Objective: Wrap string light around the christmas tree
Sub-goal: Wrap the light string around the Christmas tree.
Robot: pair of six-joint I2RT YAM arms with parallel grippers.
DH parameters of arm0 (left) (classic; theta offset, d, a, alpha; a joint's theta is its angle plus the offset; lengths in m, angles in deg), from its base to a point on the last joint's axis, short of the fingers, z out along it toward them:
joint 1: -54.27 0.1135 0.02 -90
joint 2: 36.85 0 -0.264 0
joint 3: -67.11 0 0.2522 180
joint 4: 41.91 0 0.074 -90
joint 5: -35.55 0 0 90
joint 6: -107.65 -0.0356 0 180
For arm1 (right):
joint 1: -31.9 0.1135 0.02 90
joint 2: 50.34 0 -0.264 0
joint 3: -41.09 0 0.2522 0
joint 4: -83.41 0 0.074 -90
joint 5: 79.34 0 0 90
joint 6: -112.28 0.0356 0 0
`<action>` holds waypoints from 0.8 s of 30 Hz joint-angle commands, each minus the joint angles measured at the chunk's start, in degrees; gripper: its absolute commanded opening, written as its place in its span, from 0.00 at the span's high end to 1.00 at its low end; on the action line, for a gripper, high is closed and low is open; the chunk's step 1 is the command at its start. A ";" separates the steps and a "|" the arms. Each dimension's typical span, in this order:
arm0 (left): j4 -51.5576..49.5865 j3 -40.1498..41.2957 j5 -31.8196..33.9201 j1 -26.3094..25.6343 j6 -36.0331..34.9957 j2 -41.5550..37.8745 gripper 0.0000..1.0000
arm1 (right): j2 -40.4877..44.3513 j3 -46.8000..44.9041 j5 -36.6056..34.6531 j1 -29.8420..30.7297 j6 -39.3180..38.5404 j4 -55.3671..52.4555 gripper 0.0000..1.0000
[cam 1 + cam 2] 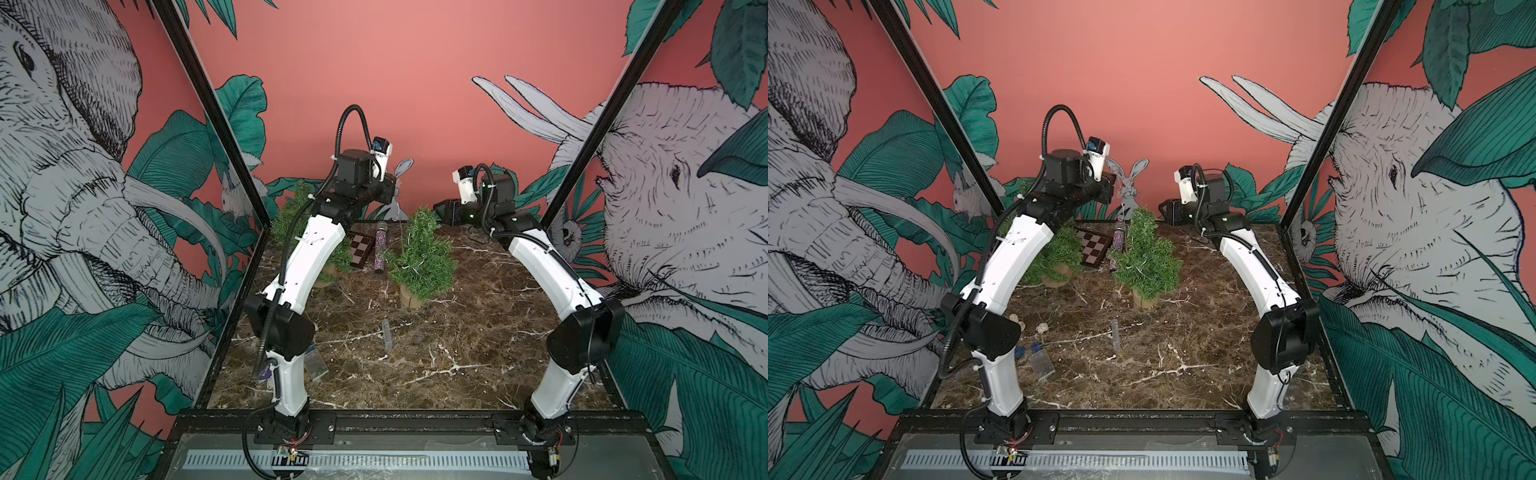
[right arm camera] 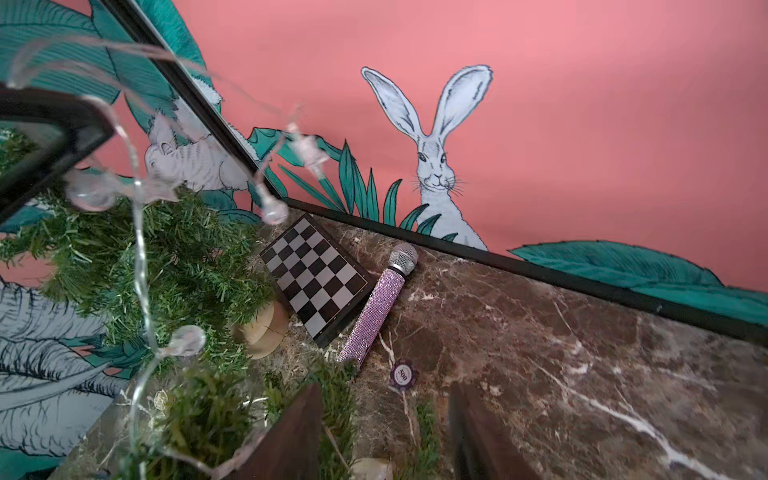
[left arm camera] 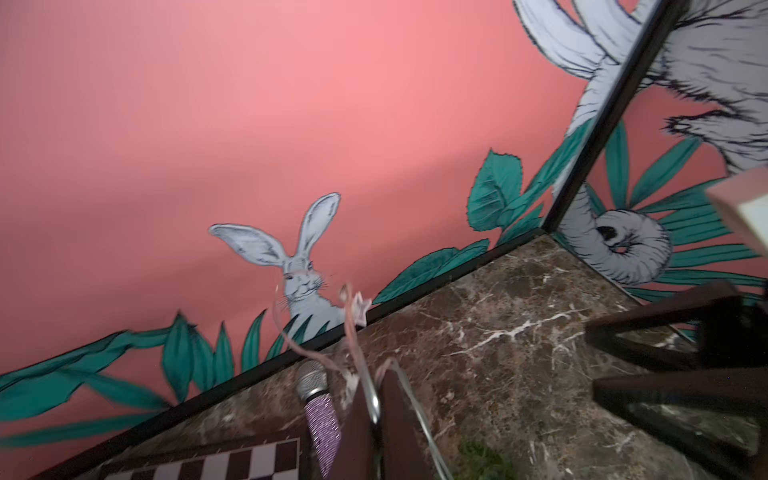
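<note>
In both top views we see the christmas tree (image 1: 422, 257) upright toward the far edge of the desk (image 1: 478, 332), about midway along it. The right gripper (image 1: 442, 210) is near its top. In the left wrist view, the left gripper (image 3: 374, 399) is pinched tight on the string light (image 3: 353, 332). In the right wrist view, the string light hangs in loops before green branches. The right gripper's jaws stand apart, with nothing between them.

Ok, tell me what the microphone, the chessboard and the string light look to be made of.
The microphone: handle crusted in tiny lilac rhinestones, glittery; head looks like silver metal mesh. The chessboard: probably wood or laminate, dark frame, satin sheen on the squares. The string light: thin clear-coated wire with translucent, likely plastic, bulbs.
</note>
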 commanded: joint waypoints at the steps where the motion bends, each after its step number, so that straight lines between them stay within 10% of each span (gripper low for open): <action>1: 4.82 -4.02 -9.64 0.00 0.22 0.47 1.00 | -0.91 0.63 4.38 0.03 -6.76 10.10 0.45; 10: 4.35 -9.73 -17.80 -1.90 0.95 5.33 1.00 | -7.32 4.49 5.42 0.20 -9.53 15.40 0.29; 24: 1.20 -11.36 -18.43 -3.28 -0.26 5.79 1.00 | -10.52 8.31 9.41 0.38 -4.30 22.52 0.32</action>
